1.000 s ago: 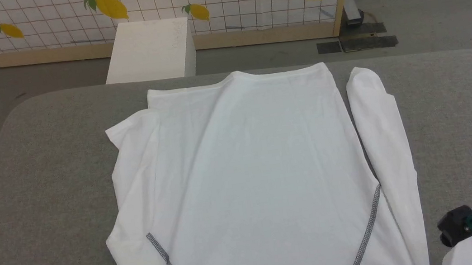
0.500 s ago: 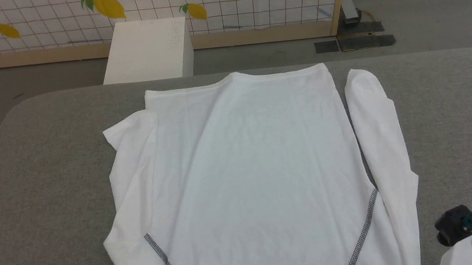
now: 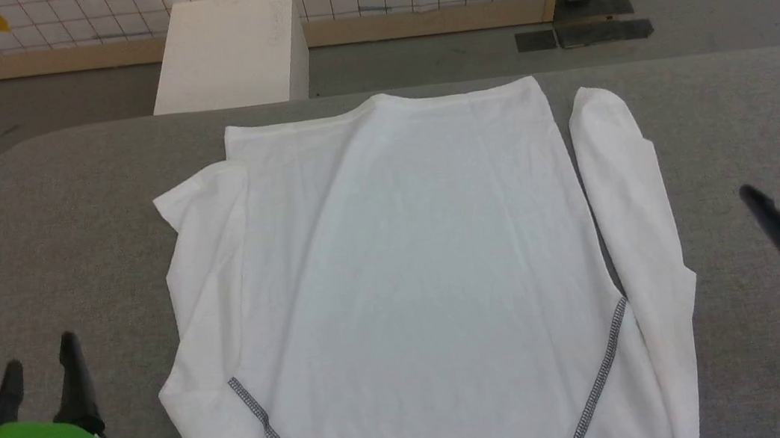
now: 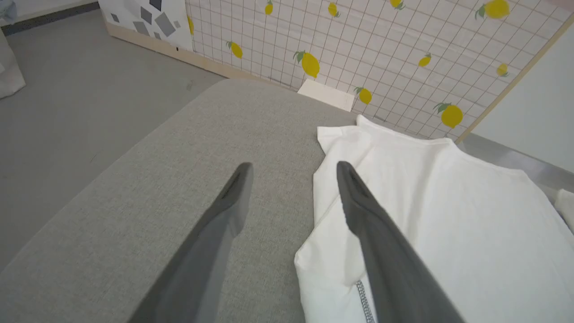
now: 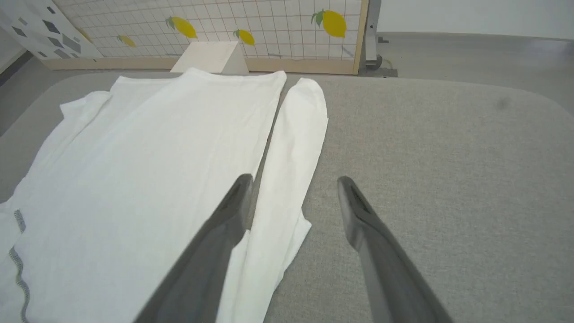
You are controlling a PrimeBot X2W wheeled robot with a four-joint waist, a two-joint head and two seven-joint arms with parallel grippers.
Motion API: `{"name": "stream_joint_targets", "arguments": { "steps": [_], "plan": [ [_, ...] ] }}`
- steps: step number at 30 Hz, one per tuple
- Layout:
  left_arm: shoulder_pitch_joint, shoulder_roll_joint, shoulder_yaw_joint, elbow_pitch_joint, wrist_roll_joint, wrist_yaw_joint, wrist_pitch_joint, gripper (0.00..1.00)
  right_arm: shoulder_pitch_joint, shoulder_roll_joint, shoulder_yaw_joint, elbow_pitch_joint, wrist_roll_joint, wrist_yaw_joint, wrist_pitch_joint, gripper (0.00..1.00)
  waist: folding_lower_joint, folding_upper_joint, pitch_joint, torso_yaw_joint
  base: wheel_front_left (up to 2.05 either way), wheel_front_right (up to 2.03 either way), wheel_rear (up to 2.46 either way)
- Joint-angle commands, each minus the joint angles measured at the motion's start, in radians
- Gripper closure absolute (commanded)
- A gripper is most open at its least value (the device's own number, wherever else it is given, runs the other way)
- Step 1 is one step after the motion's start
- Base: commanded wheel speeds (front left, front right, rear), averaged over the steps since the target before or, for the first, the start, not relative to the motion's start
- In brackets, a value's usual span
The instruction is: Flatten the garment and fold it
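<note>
My left gripper (image 3: 40,352) and right gripper (image 3: 775,185) both gape empty, flanking the garment (image 3: 406,285), which runs lengthwise away from me, a sleeve nearest each.

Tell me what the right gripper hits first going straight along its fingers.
Probably the white thin-fabric long-sleeved shirt, at the sleeve centred ahead of the right gripper; depth is unclear.
</note>
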Motion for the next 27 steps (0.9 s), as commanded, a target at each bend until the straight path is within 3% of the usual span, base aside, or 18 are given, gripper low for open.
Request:
{"name": "stream_joint_targets", "arguments": {
  "steps": [1,9,19,27],
  "plan": [
    [-0.047,-0.021,0.0,0.02,0.025,-0.03,-0.081,0.0,-0.067,0.008,-0.009,0.039,-0.029,-0.002,-0.032,0.0,0.0,0.0,0.048,0.004,0.0,0.0,0.0],
    [-0.211,-0.108,-0.044,0.151,0.102,-0.151,-0.423,0.0,-0.388,0.027,-0.01,0.3,-0.153,-0.002,-0.096,0.0,0.0,0.0,0.171,0.022,0.0,0.0,0.0],
    [-0.333,-0.214,-0.055,0.204,0.193,-0.222,-0.474,0.0,-0.726,-0.002,0.047,0.625,-0.306,-0.002,0.009,0.0,0.0,0.0,0.324,0.082,0.0,0.0,0.0],
    [-0.355,-0.289,-0.033,0.214,0.242,-0.284,-0.475,0.0,-0.804,-0.05,0.094,0.763,-0.365,-0.002,0.097,0.0,0.0,0.0,0.394,0.124,0.0,0.0,0.0]
  ]
}}
